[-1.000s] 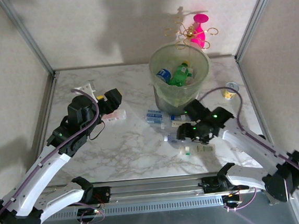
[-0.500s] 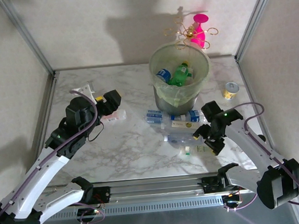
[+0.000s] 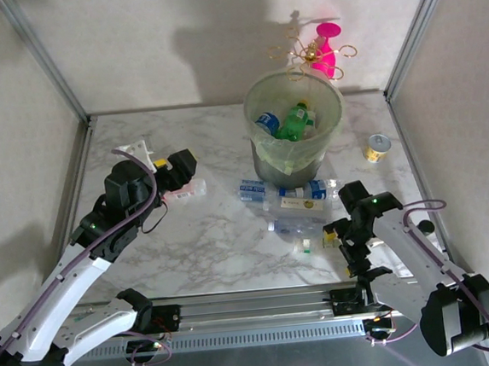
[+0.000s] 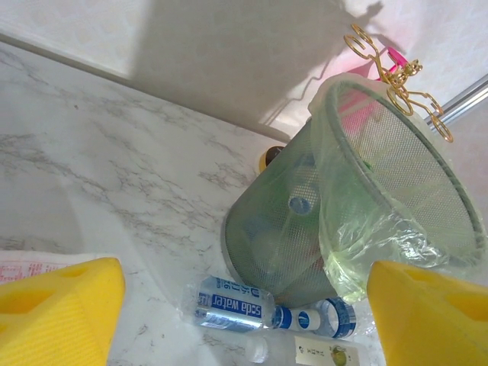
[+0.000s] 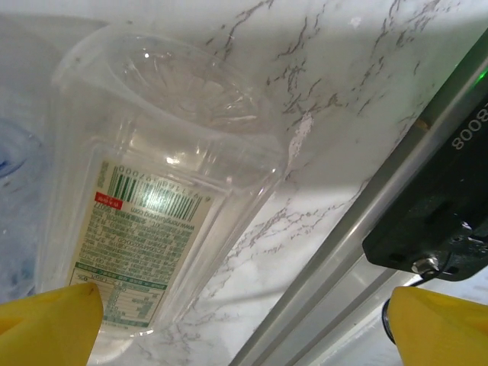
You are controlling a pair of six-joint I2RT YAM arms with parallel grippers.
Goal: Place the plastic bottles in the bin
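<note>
Left end effector (image 4: 244,313) and right end effector (image 5: 244,320) gape wide; one bin (image 3: 269,168) shows three bottles (image 3: 291,126), about five more dot the bench (image 3: 215,237).

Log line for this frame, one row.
left gripper: open, empty | right gripper: open, close to lying clear bottle | bin: bottles inside | blue-label bottle: lying at bin's foot

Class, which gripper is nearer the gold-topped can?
Right. The right gripper is close in front of the can, on its side; the left gripper is far off to the left, beyond the bin.
</note>
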